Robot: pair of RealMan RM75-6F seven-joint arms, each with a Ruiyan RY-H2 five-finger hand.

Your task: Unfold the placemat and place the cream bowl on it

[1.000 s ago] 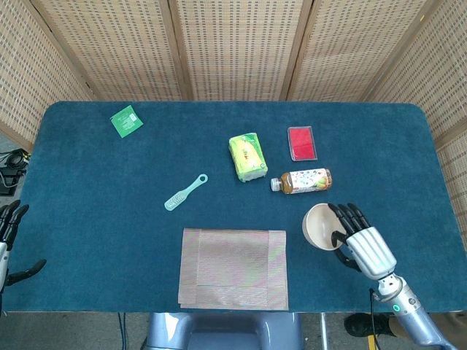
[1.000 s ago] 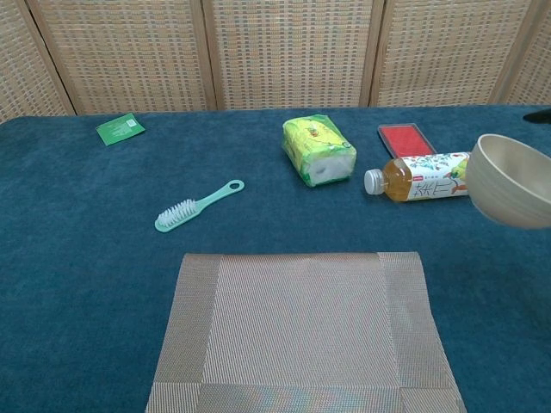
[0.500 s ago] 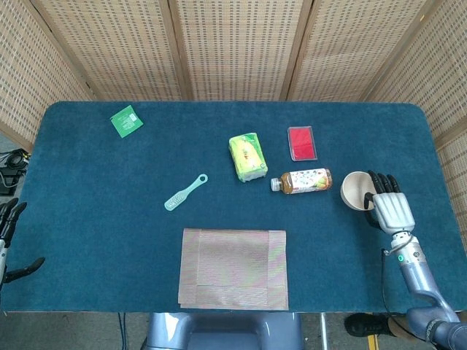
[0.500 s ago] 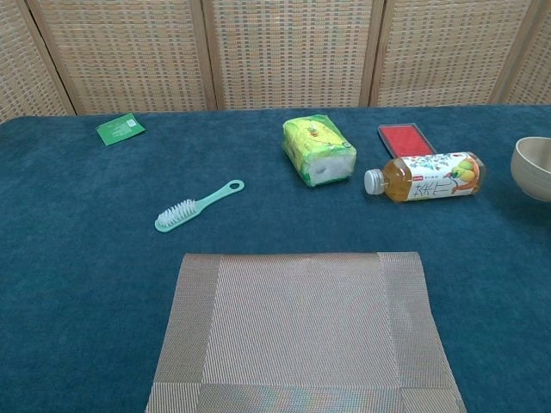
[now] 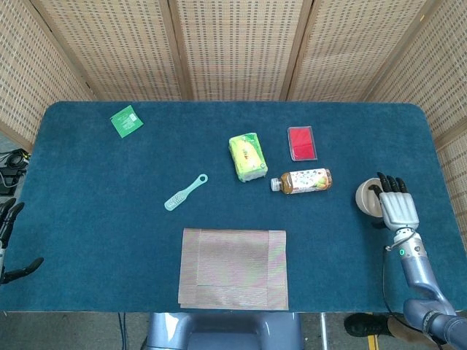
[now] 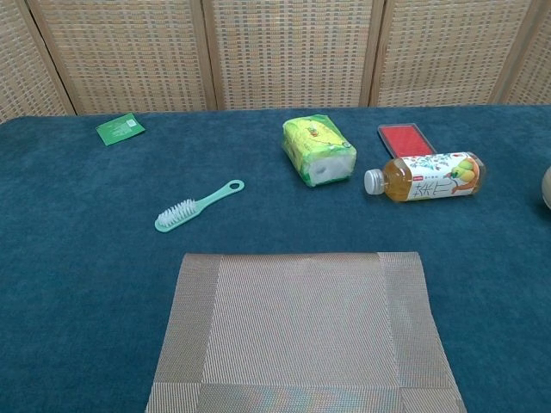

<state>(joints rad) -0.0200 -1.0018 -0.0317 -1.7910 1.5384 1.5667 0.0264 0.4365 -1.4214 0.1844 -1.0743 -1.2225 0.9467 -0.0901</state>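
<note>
Head view only: right hand letting go of cream bowl near table's right edge; left hand, fingers spread, at left edge. Chest view: placemat flat at front edge.

Bare cloth btwn placemat and right hand w/ cream bowl. Tea bottle lies just left of bowl; tissue pack and red case behind it. Brush sits above mat's left corner; green packet well apart.
</note>
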